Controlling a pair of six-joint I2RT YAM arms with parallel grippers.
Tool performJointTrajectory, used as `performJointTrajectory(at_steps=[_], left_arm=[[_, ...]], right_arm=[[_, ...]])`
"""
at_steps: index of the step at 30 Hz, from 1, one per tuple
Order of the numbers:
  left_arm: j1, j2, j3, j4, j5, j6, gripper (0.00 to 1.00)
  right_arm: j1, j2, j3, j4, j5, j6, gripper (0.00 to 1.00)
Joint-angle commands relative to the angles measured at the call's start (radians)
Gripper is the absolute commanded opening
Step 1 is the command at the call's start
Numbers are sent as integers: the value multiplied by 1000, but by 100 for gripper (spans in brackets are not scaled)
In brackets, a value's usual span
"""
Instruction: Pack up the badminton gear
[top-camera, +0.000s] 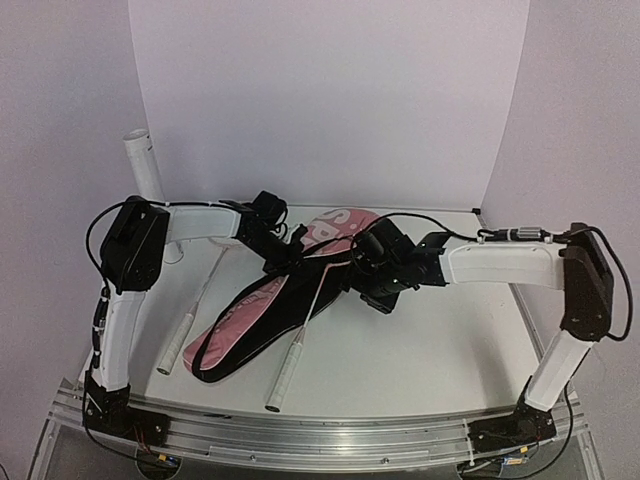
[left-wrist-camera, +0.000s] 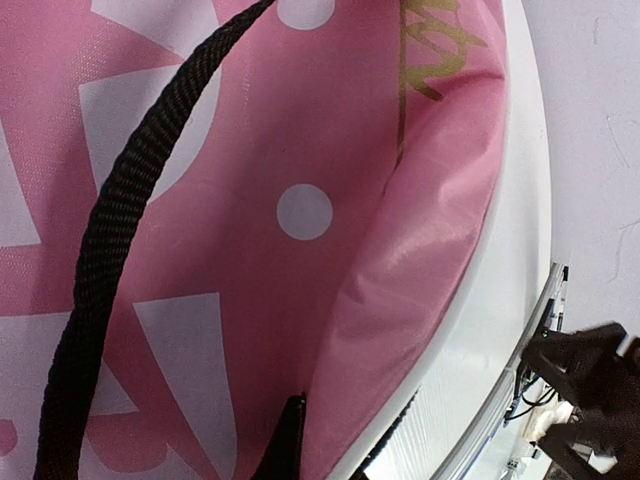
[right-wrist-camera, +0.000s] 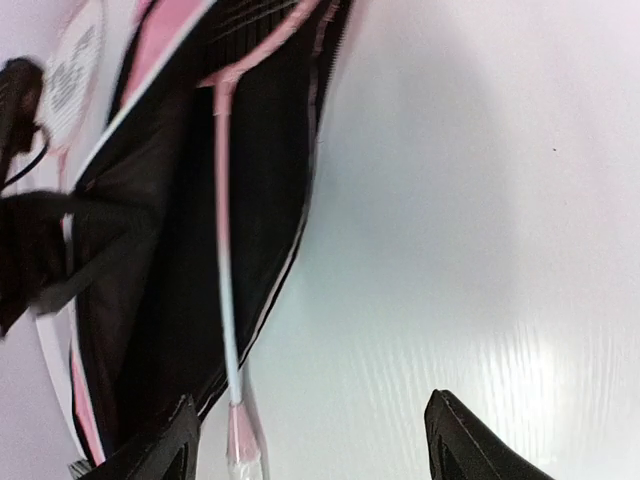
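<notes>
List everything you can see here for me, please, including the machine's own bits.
rackets: two, white handles and thin shafts; one on the table left of the bag, one lying across the bag's dark opened inside with its handle sticking out toward the near edge
bag: one, pink with white lettering, middle of the table
strap: one, black, draped over the bag
tube: one, white, standing at the far left
table: one, white
arms: two, white and black, left and right
left claw: shut, at the bag's middle
right claw: open, beside the bag
</notes>
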Motion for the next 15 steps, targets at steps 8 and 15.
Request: performJointTrajectory(at_steps=[8, 15], left_arm=[[-27, -16, 16, -7, -33, 40, 0], [-28, -9, 31, -10, -8, 28, 0]], right_arm=[[-155, 295, 59, 326, -171, -86, 59], [-187, 413, 90, 383, -240, -29, 40]])
